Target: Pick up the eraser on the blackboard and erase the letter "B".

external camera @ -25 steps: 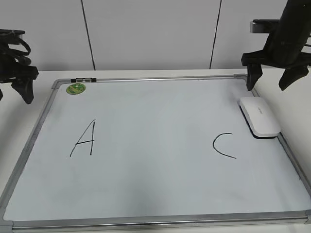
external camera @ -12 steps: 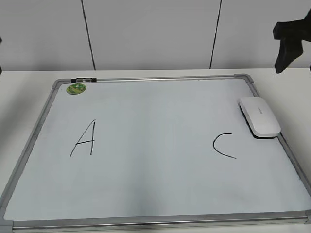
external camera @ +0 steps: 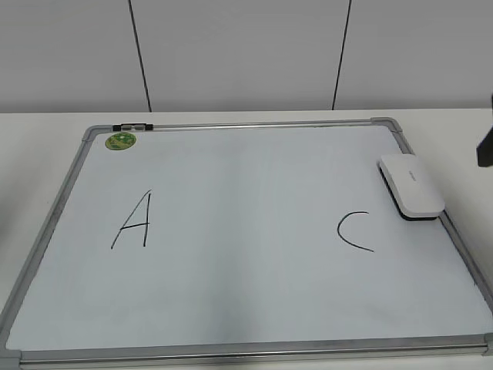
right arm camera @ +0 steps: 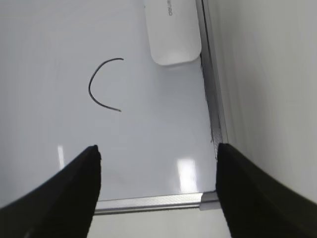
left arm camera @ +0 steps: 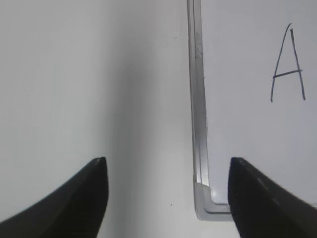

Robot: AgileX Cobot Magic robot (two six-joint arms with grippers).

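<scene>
The white eraser [external camera: 411, 186] lies on the right edge of the blackboard [external camera: 231, 126], above the black "C" [external camera: 353, 231]. It also shows at the top of the right wrist view [right arm camera: 171, 32], above the "C" [right arm camera: 102, 84]. The black "A" [external camera: 133, 220] is at the left and shows in the left wrist view [left arm camera: 289, 67]. No letter "B" shows anywhere on the board. My right gripper [right arm camera: 156, 153] is open and empty above the board's near right corner; only a dark bit of it [external camera: 486, 146] shows at the exterior view's right edge. My left gripper [left arm camera: 167, 166] is open and empty over the board's near left corner.
A small round green magnet [external camera: 120, 141] sits at the board's far left corner, beside a black clip [external camera: 132, 126] on the frame. The board lies on a white table [external camera: 46, 131] with a panelled wall behind.
The left arm has pulled back out of the exterior view, the right one moving right and almost off the edge. The eraser and letters have not moved.
</scene>
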